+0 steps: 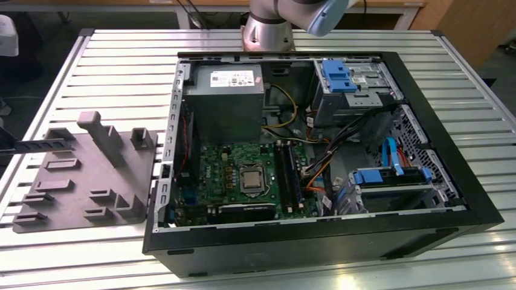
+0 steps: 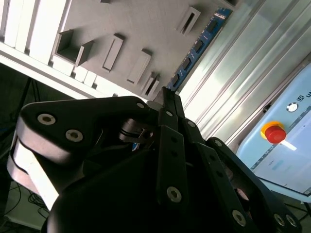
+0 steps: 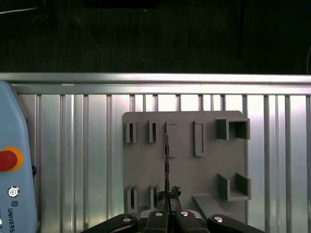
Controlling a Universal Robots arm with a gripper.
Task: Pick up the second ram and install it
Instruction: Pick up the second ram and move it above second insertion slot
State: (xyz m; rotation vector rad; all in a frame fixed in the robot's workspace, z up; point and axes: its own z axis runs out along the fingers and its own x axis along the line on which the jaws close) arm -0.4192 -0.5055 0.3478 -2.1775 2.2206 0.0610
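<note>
My gripper (image 2: 167, 97) is shut on the second ram (image 2: 199, 46), a long slim stick with a blue board and dark chips that juts out from between the fingers. In the first wrist view the ram (image 3: 166, 162) is edge-on, a thin dark line over the grey moulded tray (image 3: 204, 189), and the gripper (image 3: 167, 208) clamps its near end. In the exterior view the ram (image 1: 45, 145) lies level over the tray (image 1: 72, 199) at that view's left. The motherboard's memory slots (image 1: 288, 175) lie inside the open case, well to the exterior view's right of the stick.
The open computer case (image 1: 161, 199) stands mid-table, holding a motherboard (image 1: 234, 175), a power supply (image 1: 222, 90), cables and blue drive brackets (image 1: 339, 75). A light-blue pendant with a red button (image 3: 8, 160) lies on the slatted table (image 1: 121, 72) beside the tray.
</note>
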